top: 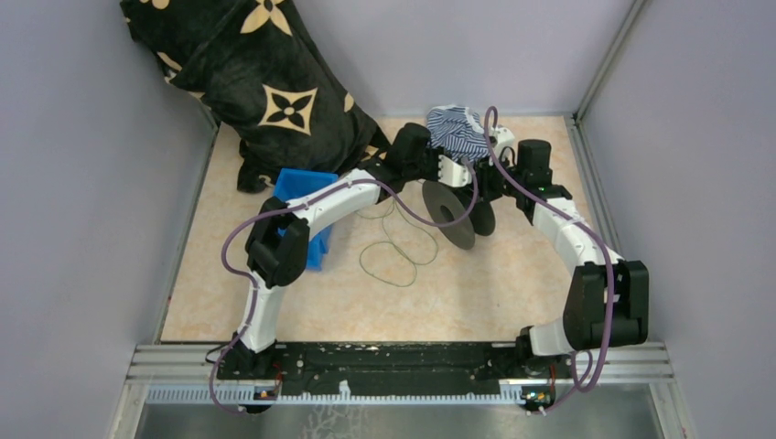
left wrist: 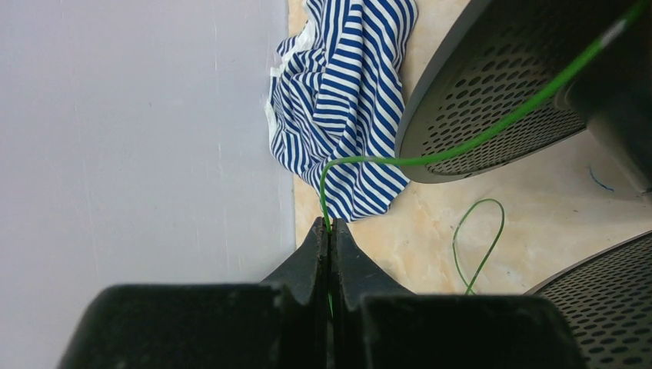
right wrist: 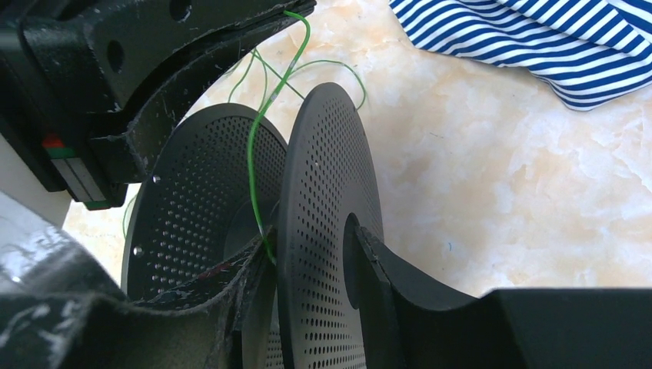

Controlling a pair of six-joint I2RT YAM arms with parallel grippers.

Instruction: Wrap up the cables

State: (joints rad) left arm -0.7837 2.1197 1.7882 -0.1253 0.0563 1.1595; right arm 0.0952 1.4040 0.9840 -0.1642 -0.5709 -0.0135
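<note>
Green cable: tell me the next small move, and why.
Probably carry the left gripper around the spool, held by the right gripper, for a turn: it pinches the cable, which runs into the spool, while loose loops lie unwound.

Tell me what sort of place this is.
Probably a robot test cell, not a home: plain lavender panels enclose a table, a left arm and right arm are bolted to its metal rail, with props like a spool and striped cloth.
</note>
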